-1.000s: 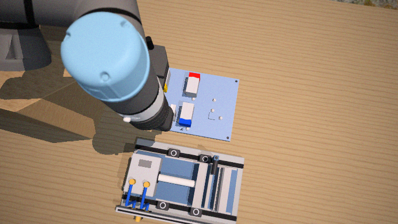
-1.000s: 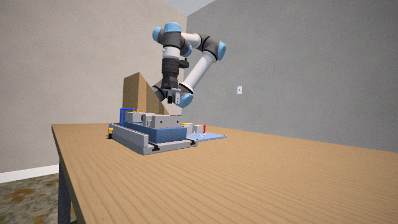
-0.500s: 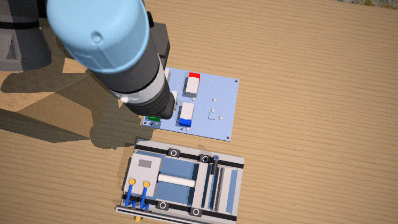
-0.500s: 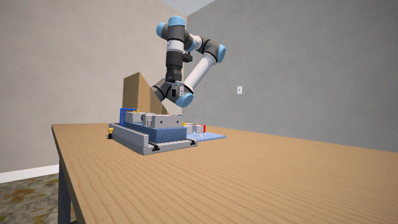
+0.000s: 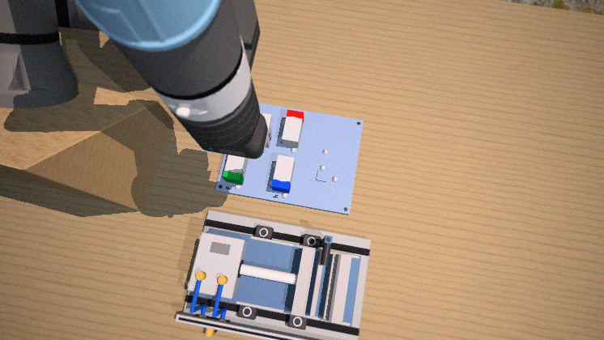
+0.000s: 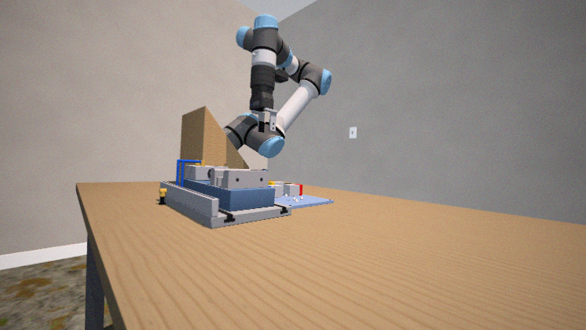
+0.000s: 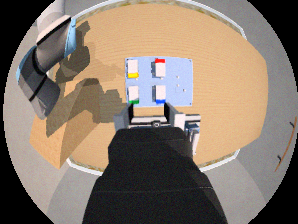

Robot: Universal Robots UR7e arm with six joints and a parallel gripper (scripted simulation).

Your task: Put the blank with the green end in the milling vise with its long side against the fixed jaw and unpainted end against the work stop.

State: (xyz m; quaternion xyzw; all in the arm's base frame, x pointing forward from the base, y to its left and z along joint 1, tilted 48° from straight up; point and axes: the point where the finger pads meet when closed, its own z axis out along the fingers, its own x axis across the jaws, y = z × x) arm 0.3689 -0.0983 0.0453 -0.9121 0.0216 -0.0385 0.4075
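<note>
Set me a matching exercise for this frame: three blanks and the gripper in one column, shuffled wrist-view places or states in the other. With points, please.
Column 1
1. green-ended blank [image 5: 235, 163] [image 7: 133, 92]
2. red-ended blank [image 5: 292, 130] [image 6: 291, 189] [image 7: 160, 70]
3. gripper [image 5: 255, 141] [image 6: 267, 130] [image 7: 148, 108]
4. blue-ended blank [image 5: 283, 167] [image 7: 160, 92]

Column 2
A. upper right of the four blanks
B. lower right of the four
C. lower left of the four
D. fingers apart, nothing between them

Right pairs: 1-C, 2-A, 3-D, 4-B

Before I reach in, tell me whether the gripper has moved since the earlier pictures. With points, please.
Yes. In the exterior view, the gripper [image 5: 258, 147] [image 6: 266, 130] [image 7: 148, 108] has risen and shifted right, closer to the wall switch [image 6: 352, 132].
</note>
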